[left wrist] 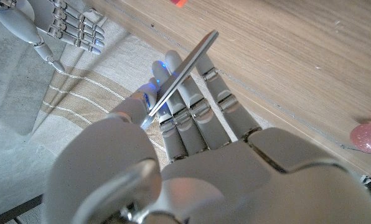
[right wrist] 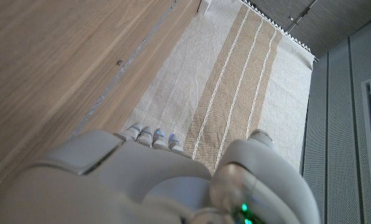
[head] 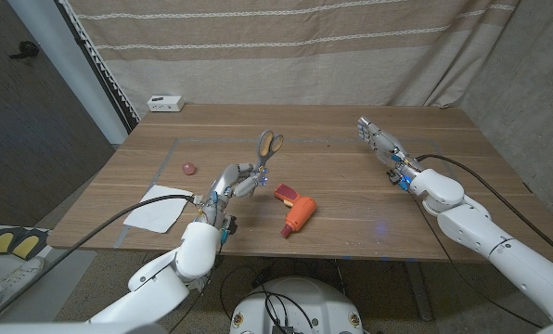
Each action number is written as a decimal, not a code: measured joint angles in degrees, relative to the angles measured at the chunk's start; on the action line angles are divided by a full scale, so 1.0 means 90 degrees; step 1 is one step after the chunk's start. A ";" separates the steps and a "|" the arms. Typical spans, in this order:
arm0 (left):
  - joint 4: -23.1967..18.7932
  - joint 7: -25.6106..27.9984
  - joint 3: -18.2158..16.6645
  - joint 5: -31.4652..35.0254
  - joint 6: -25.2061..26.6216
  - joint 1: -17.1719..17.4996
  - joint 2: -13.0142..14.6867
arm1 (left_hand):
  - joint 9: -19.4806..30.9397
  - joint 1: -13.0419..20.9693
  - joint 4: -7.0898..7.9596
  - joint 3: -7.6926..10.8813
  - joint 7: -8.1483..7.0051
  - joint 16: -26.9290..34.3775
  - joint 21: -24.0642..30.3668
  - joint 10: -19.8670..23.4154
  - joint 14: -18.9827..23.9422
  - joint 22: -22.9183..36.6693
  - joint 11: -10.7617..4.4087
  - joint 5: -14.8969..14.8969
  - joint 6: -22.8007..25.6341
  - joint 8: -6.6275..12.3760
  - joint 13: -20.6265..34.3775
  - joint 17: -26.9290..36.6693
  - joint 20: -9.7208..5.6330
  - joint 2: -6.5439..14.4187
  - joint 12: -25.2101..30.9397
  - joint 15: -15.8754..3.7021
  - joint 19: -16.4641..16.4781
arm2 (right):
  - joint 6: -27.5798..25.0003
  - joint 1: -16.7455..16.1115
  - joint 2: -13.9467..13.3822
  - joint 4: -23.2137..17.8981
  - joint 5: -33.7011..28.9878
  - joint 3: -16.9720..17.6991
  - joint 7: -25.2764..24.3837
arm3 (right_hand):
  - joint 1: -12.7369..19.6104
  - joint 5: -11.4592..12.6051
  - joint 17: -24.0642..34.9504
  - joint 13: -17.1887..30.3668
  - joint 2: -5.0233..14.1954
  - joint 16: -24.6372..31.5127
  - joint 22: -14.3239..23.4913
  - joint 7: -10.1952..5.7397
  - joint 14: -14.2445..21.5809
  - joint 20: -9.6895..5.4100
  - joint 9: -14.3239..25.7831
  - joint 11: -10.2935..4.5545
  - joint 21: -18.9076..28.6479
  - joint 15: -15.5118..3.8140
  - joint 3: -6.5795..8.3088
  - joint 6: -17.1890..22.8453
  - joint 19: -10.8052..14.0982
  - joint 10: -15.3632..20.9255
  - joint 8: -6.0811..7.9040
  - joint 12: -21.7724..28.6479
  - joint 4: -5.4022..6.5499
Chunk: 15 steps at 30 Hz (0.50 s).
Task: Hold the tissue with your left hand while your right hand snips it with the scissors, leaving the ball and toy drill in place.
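the wooden table carries no containers; its things lie loose on the top. the left hand is raised near the middle of the table and holds the scissors, whose grey handles stick up beyond the fingertips toward the far side; in the left wrist view the closed blades run slantwise across the fingers, pinned there by the thumb, so this hand is clamped on the scissors. the tissue, a flat white sheet, lies on the near left part of the table, close to the front edge and just beside the left forearm, with no hand touching it. the ball, small and pink, sits a little further in from the tissue, apart from it; it also shows at the table's edge in the left wrist view. the toy drill, orange with a red tip, lies on its side near the middle of the table, just right of the left hand and not touched by it. the right hand is stretched out over the far right part of the table, well apart from everything else, its fingers extended side by side and holding nothing; it does not touch the wood. a small white box rests at the far left corner against the striped curtain.
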 measured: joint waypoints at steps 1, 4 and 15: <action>-0.0014 -0.0040 -0.0008 -0.0011 0.0031 -0.0014 0.0027 | 0.0000 0.0000 0.0000 0.0000 0.0000 0.0000 0.0000 0.0000 0.0000 0.0000 0.0000 0.0000 0.0000 0.0001 0.0000 0.0000 0.0011 0.0000 0.0019 0.0000 -0.0011 | 0.0000 -0.0001 -0.0010 -0.0022 -0.0023 0.0000 -0.0013 | 0.0072 0.0000 0.0000 0.0000 -0.0009 0.0000 0.0000 -0.0011 0.0000 0.0000 0.0000 0.0000 0.0024 0.0000 0.0007 0.0066 0.0000 0.0000 0.0002 0.0024 -0.0007; -0.0051 -0.0125 -0.0029 -0.0034 0.0095 -0.0068 0.0096 | 0.0029 0.0000 0.0000 0.0000 0.0000 0.0000 0.0000 0.0000 0.0000 0.0000 0.0000 0.0000 0.0000 0.0002 0.0000 0.0000 0.0034 0.0000 0.0045 0.0000 -0.0033 | -0.0005 -0.0006 -0.0030 -0.0061 -0.0058 0.0000 -0.0034 | 0.0074 0.0000 0.0000 0.0000 -0.0008 0.0000 0.0000 -0.0023 0.0000 0.0000 0.0000 0.0000 0.0044 0.0000 0.0024 0.0162 0.0000 0.0000 0.0049 0.0052 -0.0024; -0.0115 -0.0310 0.0007 0.0078 0.0334 -0.0292 0.0290 | 0.0029 0.0002 -0.0019 -0.0019 0.0000 0.0000 0.0025 0.0000 0.0000 0.0000 0.0000 0.0000 -0.0001 0.0002 0.0030 -0.0001 0.0033 -0.0003 0.0044 0.0000 -0.0033 | -0.0070 -0.0070 -0.0134 -0.0200 -0.0114 0.0010 -0.0072 | 0.0103 0.0000 0.0000 0.0000 -0.0028 0.0000 0.0000 -0.0038 0.0000 0.0048 0.0000 0.0000 0.0044 0.0000 0.0024 0.0224 0.0021 0.0000 0.0049 0.0052 -0.0024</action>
